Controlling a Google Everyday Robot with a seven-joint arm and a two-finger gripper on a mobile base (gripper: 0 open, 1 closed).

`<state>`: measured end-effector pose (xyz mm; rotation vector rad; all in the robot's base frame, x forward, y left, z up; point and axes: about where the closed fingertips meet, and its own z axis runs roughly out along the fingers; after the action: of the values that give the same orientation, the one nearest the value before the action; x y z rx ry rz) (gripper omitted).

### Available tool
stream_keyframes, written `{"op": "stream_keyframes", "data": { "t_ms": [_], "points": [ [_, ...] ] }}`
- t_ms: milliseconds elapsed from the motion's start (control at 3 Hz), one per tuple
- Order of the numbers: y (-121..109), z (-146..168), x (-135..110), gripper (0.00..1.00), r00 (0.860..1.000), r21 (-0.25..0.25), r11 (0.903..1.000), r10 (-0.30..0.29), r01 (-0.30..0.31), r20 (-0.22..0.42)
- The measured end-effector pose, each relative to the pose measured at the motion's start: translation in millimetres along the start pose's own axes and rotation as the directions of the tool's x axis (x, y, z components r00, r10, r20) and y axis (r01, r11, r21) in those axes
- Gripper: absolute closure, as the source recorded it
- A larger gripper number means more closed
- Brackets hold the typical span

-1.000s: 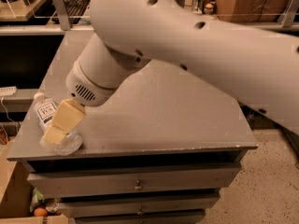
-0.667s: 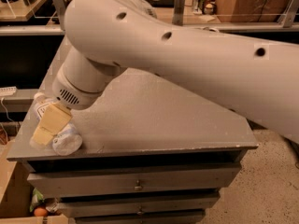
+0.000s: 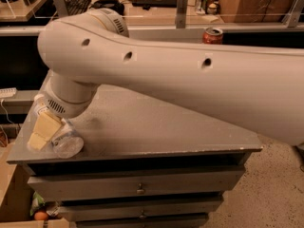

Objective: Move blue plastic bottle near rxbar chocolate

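The blue plastic bottle (image 3: 68, 142) lies on its side at the front left corner of the grey table (image 3: 156, 132), with its white cap (image 3: 39, 99) pointing away and its clear base toward the front edge. My gripper (image 3: 44, 131), with a yellowish pad, sits down on the bottle's left side, against its label. My big white arm (image 3: 180, 75) crosses the whole view above the table. The rxbar chocolate is hidden from view.
A red Coca-Cola can (image 3: 212, 34) stands behind the arm at the far right. The table's left edge and front edge are right beside the bottle. Drawers (image 3: 140, 189) sit under the tabletop. A desk with a keyboard (image 3: 78, 3) stands at the back.
My arm has swung left and lower, and the gripper has moved left over the bottle toward the table's left edge. The bottle has stayed in place.
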<state>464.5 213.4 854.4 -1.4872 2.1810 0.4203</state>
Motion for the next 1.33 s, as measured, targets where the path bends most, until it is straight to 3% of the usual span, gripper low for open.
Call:
{"op": "stream_keyframes", "data": {
  "t_ms": [333, 667, 1000, 1333],
  "points": [
    [-2.9, 12.2, -1.9, 0.17, 0.999, 0.037, 0.9988, 0.035, -0.034, -0.027],
    [-6.3, 15.2, -5.7, 0.41, 0.998, 0.067, 0.997, 0.043, -0.04, -0.042],
    [-23.4, 0.5, -5.4, 0.64, 0.998, 0.117, 0.9929, 0.029, -0.022, -0.061],
    [-51.0, -29.0, -3.7, 0.88, 0.996, 0.189, 0.9817, -0.009, 0.026, -0.088]
  ]
}}
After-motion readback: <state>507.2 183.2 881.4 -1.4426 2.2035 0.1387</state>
